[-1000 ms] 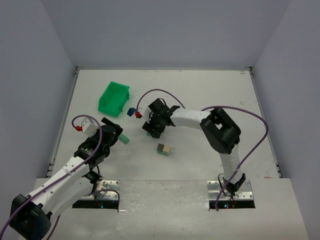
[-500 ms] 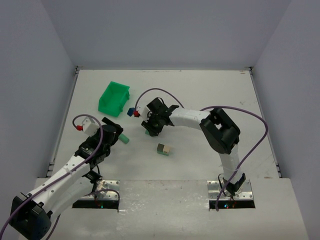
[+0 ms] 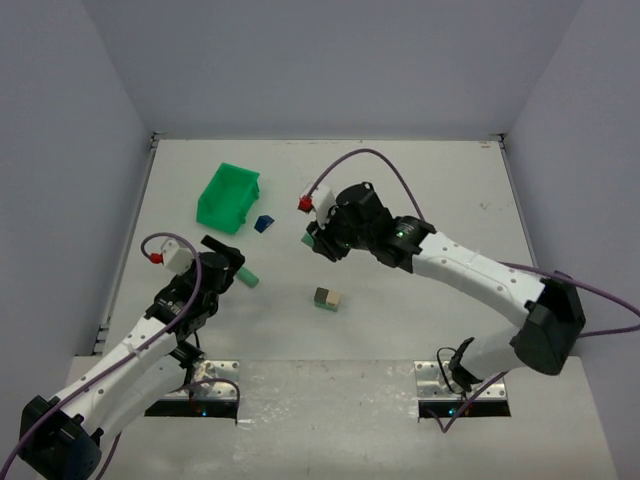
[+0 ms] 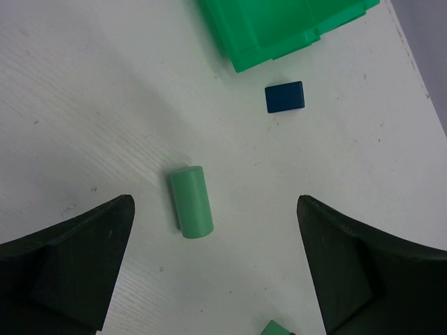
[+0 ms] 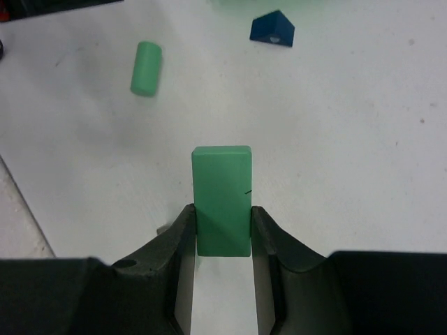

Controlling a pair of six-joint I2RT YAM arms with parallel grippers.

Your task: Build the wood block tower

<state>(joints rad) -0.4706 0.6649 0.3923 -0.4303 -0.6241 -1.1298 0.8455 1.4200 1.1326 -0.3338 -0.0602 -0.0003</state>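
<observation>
The pieces of the wood block tower lie apart on the white table. My right gripper (image 5: 222, 213) is shut on a green rectangular block (image 5: 222, 174) and holds it above the table; in the top view this gripper (image 3: 314, 243) hangs right of the dark blue roof-shaped piece (image 3: 263, 224) (image 5: 272, 28). A pale green cylinder (image 3: 248, 278) (image 4: 191, 202) (image 5: 145, 68) lies on its side. My left gripper (image 4: 216, 209) (image 3: 230, 268) hovers open just over it, one finger on each side, not touching. The blue piece (image 4: 285, 97) lies beyond it.
A bright green plastic bin (image 3: 228, 197) (image 4: 279, 28) stands at the back left, close to the blue piece. A small green and tan block pair (image 3: 327, 298) lies mid-table toward the front. Grey walls close off the left, right and back of the table.
My right gripper closed on the green block and lifted it off the table, moving up and slightly right as the arm stretched out. The left arm has barely moved.
</observation>
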